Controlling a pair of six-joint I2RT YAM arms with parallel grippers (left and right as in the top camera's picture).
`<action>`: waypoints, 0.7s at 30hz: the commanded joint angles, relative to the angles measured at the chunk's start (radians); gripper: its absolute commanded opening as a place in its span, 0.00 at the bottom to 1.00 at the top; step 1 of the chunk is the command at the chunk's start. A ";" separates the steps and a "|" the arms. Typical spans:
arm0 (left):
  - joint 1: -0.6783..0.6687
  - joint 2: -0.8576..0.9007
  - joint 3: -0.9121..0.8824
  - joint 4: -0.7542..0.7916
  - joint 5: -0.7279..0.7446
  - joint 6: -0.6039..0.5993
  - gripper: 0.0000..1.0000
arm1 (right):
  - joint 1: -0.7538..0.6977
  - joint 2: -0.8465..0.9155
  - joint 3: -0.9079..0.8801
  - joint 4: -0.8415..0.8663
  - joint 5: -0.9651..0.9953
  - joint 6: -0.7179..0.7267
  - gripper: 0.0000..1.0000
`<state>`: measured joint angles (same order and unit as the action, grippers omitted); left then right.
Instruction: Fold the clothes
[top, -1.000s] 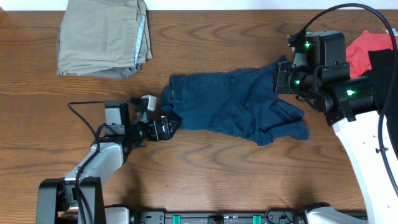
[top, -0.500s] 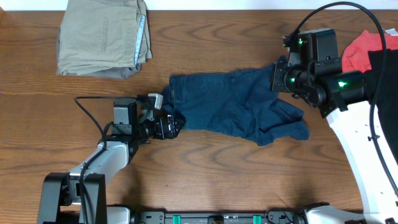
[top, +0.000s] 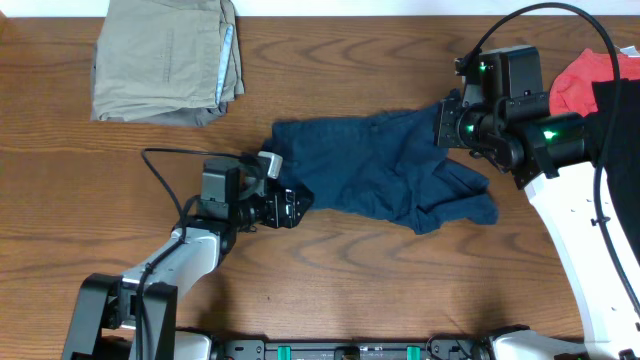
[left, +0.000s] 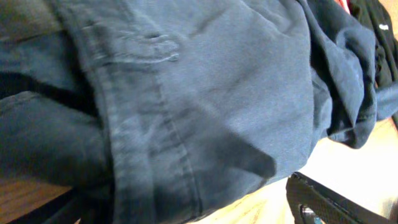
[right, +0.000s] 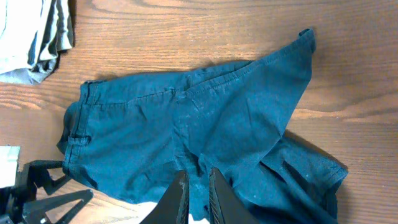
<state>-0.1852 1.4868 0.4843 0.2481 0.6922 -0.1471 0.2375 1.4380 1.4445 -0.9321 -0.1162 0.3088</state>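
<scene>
Dark navy denim-like shorts (top: 375, 165) lie spread but rumpled mid wooden surface (top: 400, 280), waistband (top: 280, 150) to the left, legs bunched to the right, no fold made. Your left tool (top: 292, 206) sits at the waistband's near corner with jaws spread wide, cloth filling its camera; it is likely placed to pinch that corner and is not clamped. Your right tool (right: 196, 174) hangs over the far leg, fingers nearly together with nothing between them, probably placed to take the hem.

Robot lab: left arm (top: 170, 262), right arm (top: 580, 230), wooden table (top: 380, 290)
</scene>
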 joint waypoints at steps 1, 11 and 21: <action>-0.015 0.010 0.007 0.001 -0.060 0.004 0.83 | -0.007 0.007 0.012 -0.004 0.003 0.013 0.11; -0.014 -0.002 0.007 0.002 -0.072 -0.013 0.13 | -0.007 0.007 0.012 -0.014 0.004 0.012 0.11; -0.014 -0.256 0.007 -0.099 0.001 -0.050 0.06 | -0.007 0.017 0.012 -0.026 0.008 0.009 0.22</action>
<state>-0.1986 1.3159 0.4839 0.1791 0.6609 -0.1856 0.2375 1.4399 1.4445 -0.9565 -0.1150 0.3126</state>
